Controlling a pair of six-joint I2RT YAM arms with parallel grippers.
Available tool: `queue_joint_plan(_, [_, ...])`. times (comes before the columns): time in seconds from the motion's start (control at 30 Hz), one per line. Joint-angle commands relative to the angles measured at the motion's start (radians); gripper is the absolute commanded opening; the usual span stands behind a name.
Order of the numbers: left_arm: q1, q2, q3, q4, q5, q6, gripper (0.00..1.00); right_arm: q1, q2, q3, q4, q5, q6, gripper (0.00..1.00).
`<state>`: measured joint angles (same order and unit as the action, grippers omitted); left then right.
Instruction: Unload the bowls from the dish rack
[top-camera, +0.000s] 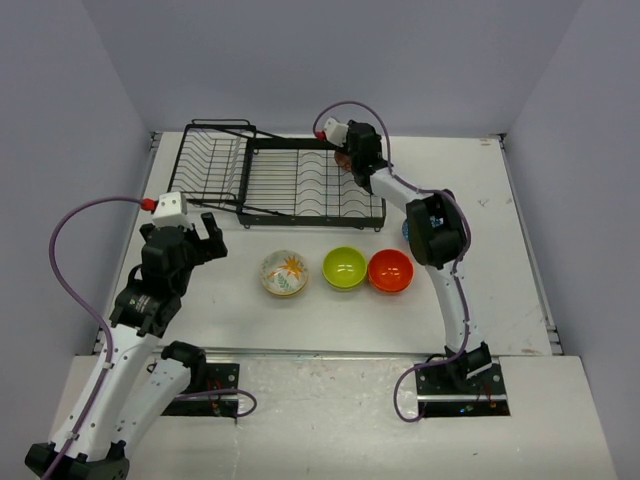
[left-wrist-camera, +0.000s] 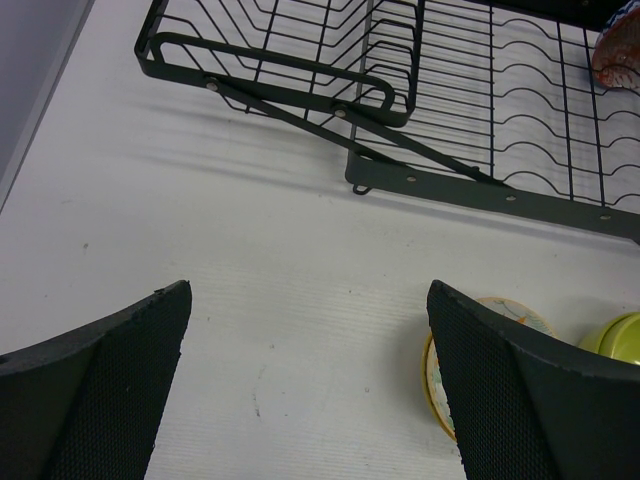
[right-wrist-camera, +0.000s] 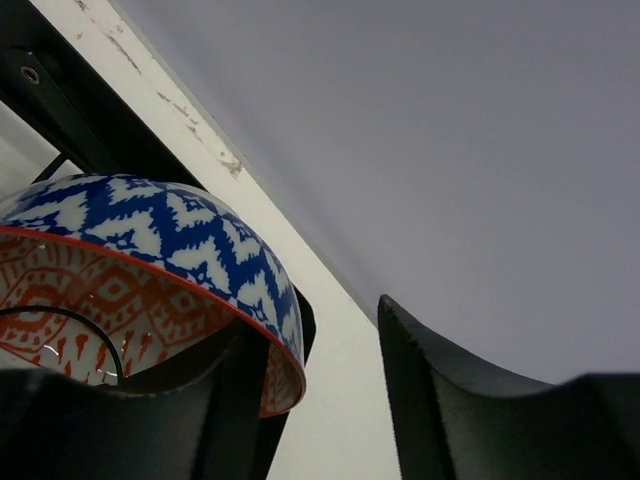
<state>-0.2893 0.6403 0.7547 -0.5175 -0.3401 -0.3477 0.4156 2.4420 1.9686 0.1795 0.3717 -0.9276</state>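
A bowl (right-wrist-camera: 150, 240), blue-and-white zigzag outside and red-patterned inside, stands on edge at the far right end of the black wire dish rack (top-camera: 290, 180). My right gripper (right-wrist-camera: 320, 330) straddles its rim, one finger inside the bowl and the other outside. A gap still shows between the outer finger and the bowl wall. On the table in front of the rack lie a cream floral bowl (top-camera: 284, 272), a lime green bowl (top-camera: 344, 267) and an orange-red bowl (top-camera: 390, 271). My left gripper (left-wrist-camera: 310, 380) hovers wide open over bare table, left of the floral bowl (left-wrist-camera: 432, 385).
The rack's smaller angled basket section (left-wrist-camera: 280, 60) lies ahead of the left gripper. The grey back wall (right-wrist-camera: 450, 150) rises close behind the rack's far edge. The right arm (top-camera: 435, 235) stretches over the table's right side.
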Motion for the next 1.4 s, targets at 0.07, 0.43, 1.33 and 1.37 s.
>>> queue_joint_plan(0.07, [-0.004,-0.008,0.008,0.030,0.007,0.015,1.00,-0.003,0.034,0.016,0.086,-0.017,-0.046,0.39])
queue_joint_plan(0.43, [-0.002,-0.014,0.011,0.030,0.004,0.016,1.00,0.005,0.008,-0.088,0.257,0.029,-0.057,0.00])
queue_joint_plan(1.33, [-0.001,-0.036,0.008,0.028,0.004,0.016,1.00,0.051,-0.126,-0.261,0.739,0.214,-0.111,0.00])
queue_joint_plan(1.37, [-0.001,-0.034,0.008,0.030,0.004,0.016,1.00,0.052,-0.139,-0.281,0.752,0.207,-0.109,0.00])
